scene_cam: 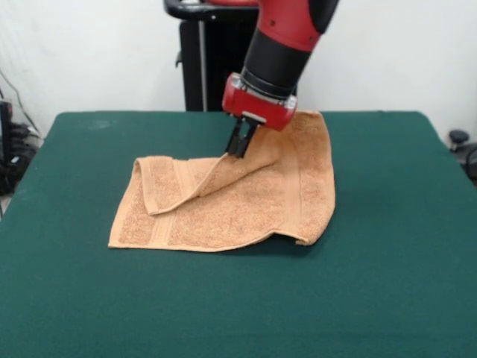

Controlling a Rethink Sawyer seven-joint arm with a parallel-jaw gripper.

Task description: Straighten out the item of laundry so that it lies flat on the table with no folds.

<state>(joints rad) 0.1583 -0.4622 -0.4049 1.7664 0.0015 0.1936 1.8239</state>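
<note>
The tan-orange terry towel (238, 201) lies in the middle of the dark green table (387, 283). Its left part is folded over on itself, and a flap with a woven band lies across the top. Its right part is raised and drapes down to a curled lower right corner. My gripper (238, 148) comes down from the red and black arm onto the raised fold near the towel's upper middle. Its black fingers (241, 142) stand close together and pinch the edge of the fold, which lifts up to them.
The robot's black pedestal (205, 60) stands behind the table's far edge. Cables and dark gear (11, 149) sit off the left edge, and a dark object (462, 149) off the right edge. Green tabletop shows on all sides of the towel.
</note>
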